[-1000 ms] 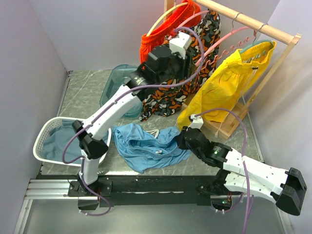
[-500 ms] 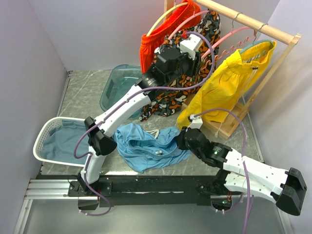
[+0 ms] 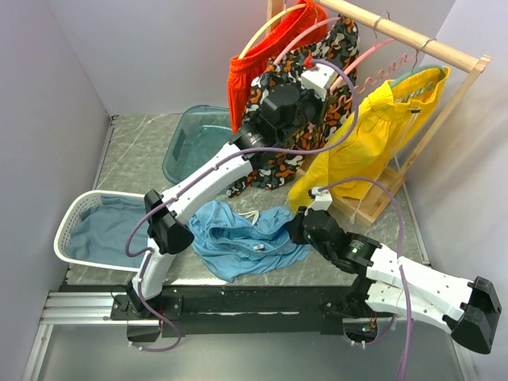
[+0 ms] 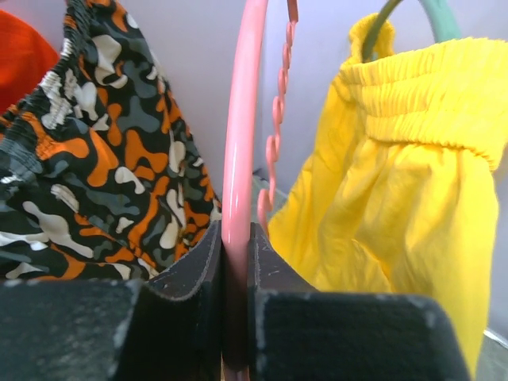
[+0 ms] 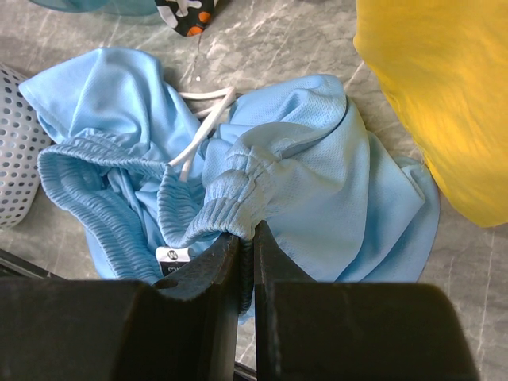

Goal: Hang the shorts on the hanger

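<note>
The sky-blue shorts (image 3: 238,238) lie crumpled on the table; the right wrist view shows them (image 5: 317,182) with their gathered waistband and white drawstring. My right gripper (image 3: 292,227) is shut on a fold of the waistband (image 5: 238,210). The pink hanger (image 3: 381,67) hangs on the wooden rail, its wavy notched bar showing. My left gripper (image 3: 329,79) is raised to the rail and shut on the hanger's smooth pink arm (image 4: 238,143), between the camouflage shorts and the yellow shorts.
Yellow shorts (image 3: 373,135) on a teal hanger, camouflage shorts (image 3: 278,163) and orange shorts (image 3: 246,67) hang from the wooden rack (image 3: 413,36). A teal tub (image 3: 186,143) stands at the back. A white mesh basket (image 3: 75,218) with duller blue cloth sits at the left edge.
My left arm has swung right along the rail, reaching the pink hanger and closing on it. The right gripper has stayed on the shorts' waistband.
</note>
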You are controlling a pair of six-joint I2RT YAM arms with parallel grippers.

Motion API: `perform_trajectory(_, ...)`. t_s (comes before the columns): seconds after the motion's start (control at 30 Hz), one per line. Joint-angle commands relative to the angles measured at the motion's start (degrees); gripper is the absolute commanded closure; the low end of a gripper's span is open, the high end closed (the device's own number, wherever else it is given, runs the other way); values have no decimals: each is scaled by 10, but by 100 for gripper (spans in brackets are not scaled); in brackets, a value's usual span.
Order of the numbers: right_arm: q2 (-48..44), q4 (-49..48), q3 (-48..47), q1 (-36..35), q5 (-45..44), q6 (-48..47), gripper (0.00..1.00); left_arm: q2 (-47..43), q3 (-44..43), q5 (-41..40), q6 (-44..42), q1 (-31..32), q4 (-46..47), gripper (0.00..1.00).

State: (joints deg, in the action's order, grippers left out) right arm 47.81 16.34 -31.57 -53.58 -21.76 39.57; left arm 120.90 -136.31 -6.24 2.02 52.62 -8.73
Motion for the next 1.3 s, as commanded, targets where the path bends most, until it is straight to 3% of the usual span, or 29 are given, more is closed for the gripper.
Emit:
perform_trajectory(0.0,-18,0,-2,3,-16,-6,100,-15,3,-65,-49,14,101,99)
perform_trajectory(0.47,-17,1,-9,2,-20,-9,100,-79,84,-100,-80,19,176,99)
perform_trajectory(0.93,-17,9,-13,2,-25,-10,100,-94,88,-109,-85,17,191,99)
perform_trajectory(1.27,-18,12,-23,3,-31,-15,100,-170,200,-112,-93,17,211,99)
